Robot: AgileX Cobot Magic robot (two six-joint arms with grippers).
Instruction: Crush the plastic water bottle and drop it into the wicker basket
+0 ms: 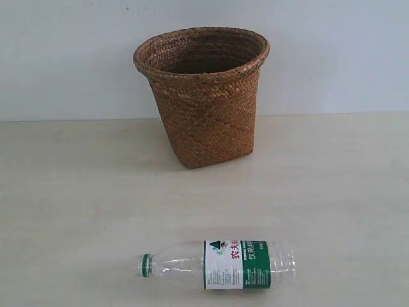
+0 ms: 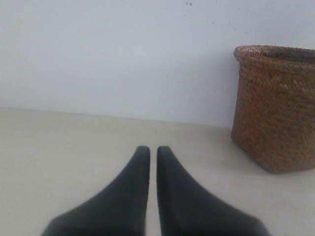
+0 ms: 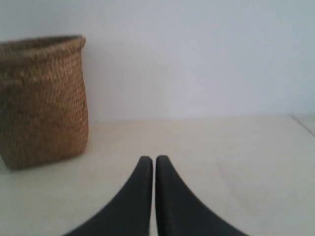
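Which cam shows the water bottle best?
Exterior view: the whole bottle lies on its side on the table, green cap to base visible, nearer the camera than the basket. Neither wrist view shows it; the basket appears there instead.

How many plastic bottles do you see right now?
1. The clear green-capped plastic bottle lies on its side in front of the brown woven wicker basket, whose inside is partly hidden.

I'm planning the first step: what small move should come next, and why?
Likely open both claws, ready to reach for the bottle. The left claw and right claw are shut and empty, while the bottle lies uncrushed on its side on the table, in front of the basket in the exterior view, untouched.
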